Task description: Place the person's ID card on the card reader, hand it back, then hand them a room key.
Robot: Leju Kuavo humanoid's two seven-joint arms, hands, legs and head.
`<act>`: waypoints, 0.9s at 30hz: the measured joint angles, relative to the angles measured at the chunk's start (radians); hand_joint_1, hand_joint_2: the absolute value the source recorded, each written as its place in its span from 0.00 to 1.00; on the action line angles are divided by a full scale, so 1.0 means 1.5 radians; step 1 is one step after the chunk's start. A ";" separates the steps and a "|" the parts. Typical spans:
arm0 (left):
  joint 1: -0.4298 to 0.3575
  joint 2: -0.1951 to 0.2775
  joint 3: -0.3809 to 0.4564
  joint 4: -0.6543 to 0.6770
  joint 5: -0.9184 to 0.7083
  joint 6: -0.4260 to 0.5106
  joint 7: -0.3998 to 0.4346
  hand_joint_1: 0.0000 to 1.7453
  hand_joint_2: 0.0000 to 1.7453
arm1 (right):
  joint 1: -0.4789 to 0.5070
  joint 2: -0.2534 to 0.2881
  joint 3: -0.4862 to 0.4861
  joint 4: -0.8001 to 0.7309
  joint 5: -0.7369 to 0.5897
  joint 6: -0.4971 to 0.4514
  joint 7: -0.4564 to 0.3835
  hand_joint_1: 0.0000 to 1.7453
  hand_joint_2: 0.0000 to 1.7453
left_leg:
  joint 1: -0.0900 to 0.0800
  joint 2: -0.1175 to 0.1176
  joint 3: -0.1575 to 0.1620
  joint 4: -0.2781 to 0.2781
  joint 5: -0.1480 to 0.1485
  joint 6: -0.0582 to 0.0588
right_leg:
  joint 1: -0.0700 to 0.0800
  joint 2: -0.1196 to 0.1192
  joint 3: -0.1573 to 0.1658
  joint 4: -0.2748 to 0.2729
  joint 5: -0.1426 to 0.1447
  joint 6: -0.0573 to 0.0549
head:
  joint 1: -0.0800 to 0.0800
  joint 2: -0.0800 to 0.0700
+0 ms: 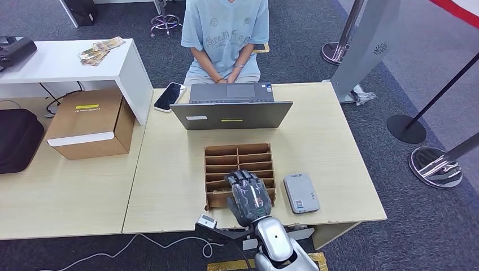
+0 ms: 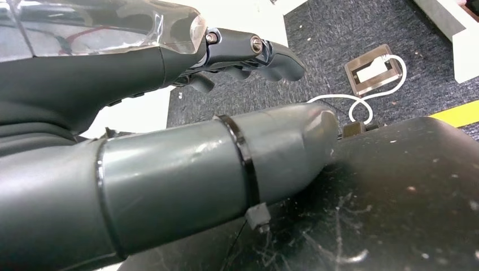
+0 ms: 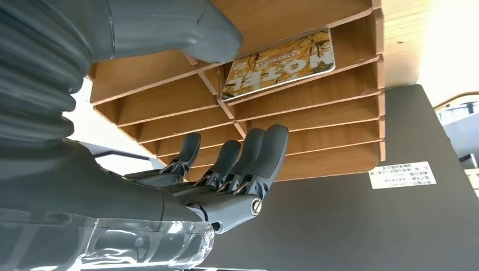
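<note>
Right now the right hand hovers empty, fingers apart, over the wooden rack holding a yellow "HOTEL" key card; left hand grasps nothing

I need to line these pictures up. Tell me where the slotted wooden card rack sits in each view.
Head view: card rack mid-desk, behind the right hand.
Right wrist view: card rack beyond the fingers, a hotel card in one slot.
Left wrist view: not in it.
Shared landmark: the laptop's grey lid.
</note>
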 joint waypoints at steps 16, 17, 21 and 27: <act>0.000 0.000 0.000 0.000 0.000 0.000 -0.002 0.00 0.00 | -0.005 0.000 0.010 0.005 0.033 0.001 0.019 0.44 1.00 | 0.000 0.000 0.000 0.000 0.000 0.000 | 0.000 0.000 0.000 0.000 0.000 0.000 | 0.000 0.000; 0.000 0.000 0.000 0.000 0.000 0.000 -0.002 0.00 0.00 | -0.005 0.000 0.010 0.005 0.034 0.001 0.020 0.44 1.00 | 0.000 0.000 0.000 0.000 0.000 0.000 | 0.000 0.000 0.000 0.000 0.000 0.000 | 0.000 0.000; 0.000 0.000 0.000 0.000 0.000 0.000 -0.002 0.00 0.00 | -0.005 0.000 0.010 0.006 0.034 0.002 0.020 0.48 1.00 | 0.000 0.000 0.000 0.000 0.000 0.000 | 0.000 0.000 0.000 0.000 0.000 0.000 | 0.000 0.000; 0.000 0.000 0.000 0.000 -0.001 0.000 -0.002 0.00 0.00 | -0.005 0.000 0.010 0.007 0.034 0.005 0.020 0.67 1.00 | 0.000 0.000 0.000 0.000 0.000 0.000 | 0.000 0.000 0.000 0.000 0.000 0.000 | 0.000 0.000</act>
